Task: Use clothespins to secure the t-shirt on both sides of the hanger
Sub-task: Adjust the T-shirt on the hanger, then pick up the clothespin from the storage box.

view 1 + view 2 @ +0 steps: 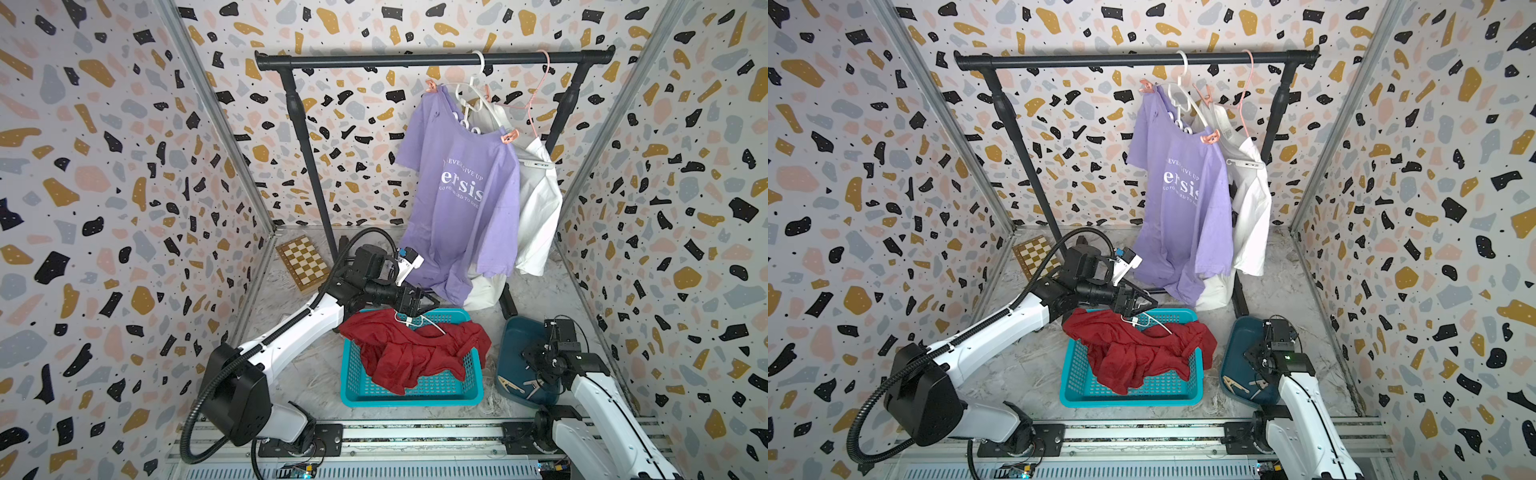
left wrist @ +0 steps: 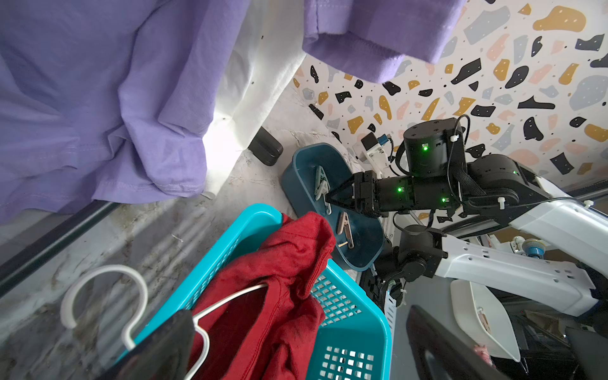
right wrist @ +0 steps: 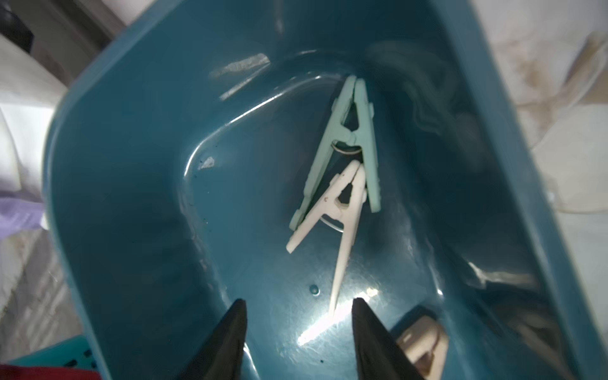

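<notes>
Seemingly the pick-up step: the right gripper (image 3: 299, 306), jaws half apart, straddles 1 leg of a white plastic clothespin (image 3: 332, 210) overlapping a mint green clothespin (image 3: 362, 131) in the dark teal plastic tub (image 3: 131, 164), near right. Next it likely must close squarely and lift. The left gripper (image 1: 426, 306) gapes wide above the crumpled red t-shirt (image 1: 415, 353). The hung purple t-shirt (image 1: 457, 187) reads "…EVER GIVE UP".

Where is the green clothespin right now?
In the right wrist view, the mint green clothespin lies inside the dark teal tub on the robot's right, touching the white clothespin, ahead of the right gripper.
</notes>
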Action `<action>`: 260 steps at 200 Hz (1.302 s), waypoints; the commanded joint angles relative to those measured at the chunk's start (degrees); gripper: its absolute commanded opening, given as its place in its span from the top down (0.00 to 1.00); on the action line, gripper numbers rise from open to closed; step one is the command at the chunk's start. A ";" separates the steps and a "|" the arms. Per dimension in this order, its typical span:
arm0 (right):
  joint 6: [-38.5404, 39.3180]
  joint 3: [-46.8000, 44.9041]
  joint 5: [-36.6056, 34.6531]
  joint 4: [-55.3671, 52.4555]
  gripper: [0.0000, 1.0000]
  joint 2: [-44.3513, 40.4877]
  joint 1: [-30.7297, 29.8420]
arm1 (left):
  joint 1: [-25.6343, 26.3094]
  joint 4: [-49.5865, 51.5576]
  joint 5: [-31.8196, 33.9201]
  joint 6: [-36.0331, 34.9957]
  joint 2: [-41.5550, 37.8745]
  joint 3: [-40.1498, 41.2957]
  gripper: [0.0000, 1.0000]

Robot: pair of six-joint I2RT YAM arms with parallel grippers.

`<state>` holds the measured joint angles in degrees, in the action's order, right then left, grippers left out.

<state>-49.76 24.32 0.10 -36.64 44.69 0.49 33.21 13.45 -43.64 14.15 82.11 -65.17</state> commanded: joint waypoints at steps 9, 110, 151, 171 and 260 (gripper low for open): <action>-0.94 -1.16 -1.54 0.94 0.59 0.91 0.20 | 0.45 -1.74 -0.84 -0.78 0.39 0.06 0.01; -1.37 -4.60 -3.74 4.86 0.64 6.49 0.21 | 0.45 -1.68 -1.27 -1.14 0.85 0.04 0.00; -0.32 -4.91 -3.62 6.24 0.73 7.23 0.18 | 0.45 -2.10 -1.28 -1.01 0.54 0.22 0.00; 0.40 -4.99 -2.77 6.90 0.81 7.59 0.17 | 0.45 -2.21 -1.36 -0.97 0.62 0.30 0.01; 2.80 -5.59 1.17 6.97 0.97 5.96 -0.37 | 0.45 -2.64 -1.80 -0.57 1.31 0.13 0.01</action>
<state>-48.07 19.70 -0.56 -26.94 51.29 0.54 33.50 13.15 -44.49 14.11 83.07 -65.17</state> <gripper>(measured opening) 0.071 0.996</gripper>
